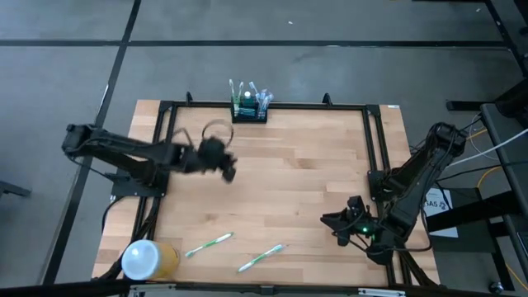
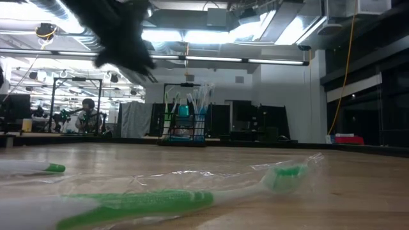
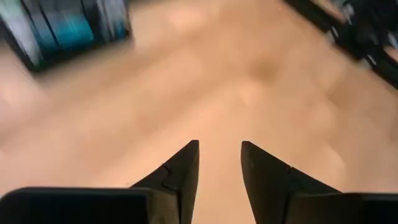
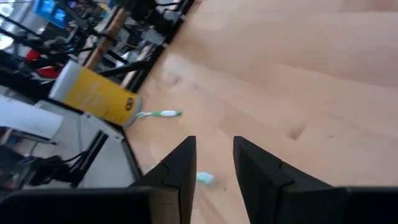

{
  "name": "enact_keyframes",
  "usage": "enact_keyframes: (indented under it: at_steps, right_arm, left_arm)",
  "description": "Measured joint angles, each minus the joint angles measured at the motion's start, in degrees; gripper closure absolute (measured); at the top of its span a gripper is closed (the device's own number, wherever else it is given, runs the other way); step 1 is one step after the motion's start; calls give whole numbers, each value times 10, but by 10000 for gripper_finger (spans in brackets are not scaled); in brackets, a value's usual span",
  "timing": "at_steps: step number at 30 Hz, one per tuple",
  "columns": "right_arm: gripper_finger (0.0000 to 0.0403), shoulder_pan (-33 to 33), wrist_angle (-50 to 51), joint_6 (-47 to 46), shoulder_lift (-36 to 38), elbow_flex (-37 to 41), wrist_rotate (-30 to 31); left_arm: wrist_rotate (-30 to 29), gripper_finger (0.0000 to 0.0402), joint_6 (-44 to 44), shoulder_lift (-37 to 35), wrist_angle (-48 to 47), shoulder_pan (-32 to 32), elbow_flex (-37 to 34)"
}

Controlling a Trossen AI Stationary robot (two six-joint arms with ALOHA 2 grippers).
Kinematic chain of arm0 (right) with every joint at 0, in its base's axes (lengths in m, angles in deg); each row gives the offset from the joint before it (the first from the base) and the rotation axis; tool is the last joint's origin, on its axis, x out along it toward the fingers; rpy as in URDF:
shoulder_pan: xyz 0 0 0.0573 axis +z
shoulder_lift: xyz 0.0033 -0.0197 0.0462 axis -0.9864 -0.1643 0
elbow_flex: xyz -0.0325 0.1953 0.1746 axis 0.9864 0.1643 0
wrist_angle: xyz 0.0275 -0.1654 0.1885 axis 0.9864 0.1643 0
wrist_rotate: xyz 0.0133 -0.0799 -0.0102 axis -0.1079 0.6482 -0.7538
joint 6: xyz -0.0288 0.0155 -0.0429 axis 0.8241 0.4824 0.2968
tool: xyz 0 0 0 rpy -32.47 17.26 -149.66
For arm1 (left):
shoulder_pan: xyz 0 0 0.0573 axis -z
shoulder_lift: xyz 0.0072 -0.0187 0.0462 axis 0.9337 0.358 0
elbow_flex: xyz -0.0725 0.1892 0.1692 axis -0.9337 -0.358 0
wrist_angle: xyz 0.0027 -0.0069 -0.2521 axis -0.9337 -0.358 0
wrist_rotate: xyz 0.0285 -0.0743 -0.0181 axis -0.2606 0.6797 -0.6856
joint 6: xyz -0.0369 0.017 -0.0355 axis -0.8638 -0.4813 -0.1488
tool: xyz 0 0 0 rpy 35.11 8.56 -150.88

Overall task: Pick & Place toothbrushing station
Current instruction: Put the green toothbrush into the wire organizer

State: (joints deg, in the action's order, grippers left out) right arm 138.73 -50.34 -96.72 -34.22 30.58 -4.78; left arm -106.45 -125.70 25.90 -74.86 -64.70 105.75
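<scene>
High view: we log the wooden surface (image 1: 289, 190) first, then the left arm stretched across it with its hand (image 1: 221, 161) in the air near the far middle, blurred. The right hand (image 1: 353, 224) waits raised at the near right edge. The toothbrushing station (image 1: 249, 107) stands at the far edge, centre, brushes upright in its slots.

Handling, as we judge it: a small, rigid, light rack, top-heavy with brushes, likely to tip or skid if nudged. We would take it by the two long walls of the base, low down.

Left wrist view gives what the top view cannot: the left fingers (image 3: 180, 174) stand parted with nothing between them. Right wrist view shows the right fingers (image 4: 177, 171) parted too, empty, above bare wood, with a wrapped toothbrush (image 4: 158, 114) farther off beside a white-and-yellow cylinder (image 4: 96, 93). Low view alone shows the rack's upright profile.
</scene>
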Motion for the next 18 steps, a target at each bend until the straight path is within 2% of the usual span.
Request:
enact_keyframes:
  at_steps: [5,9,12,14,18]
  right_arm:
    - [293,13,-63,40,-7,0,21]
    - [293,16,-101,83,-7,0,18]
    - [293,13,-111,116,-7,0,-19]
    - [293,10,-113,128,-7,0,-42]
    - [293,10,-119,126,-7,0,-39]
  left_arm:
    - [-15,305,-226,-1,-99,170,0]
    - [22,314,-312,29,-102,255,0]
    - [56,315,-310,64,-37,283,0]
    - [84,315,-275,93,34,282,0]
    - [140,315,-182,169,102,258,41]
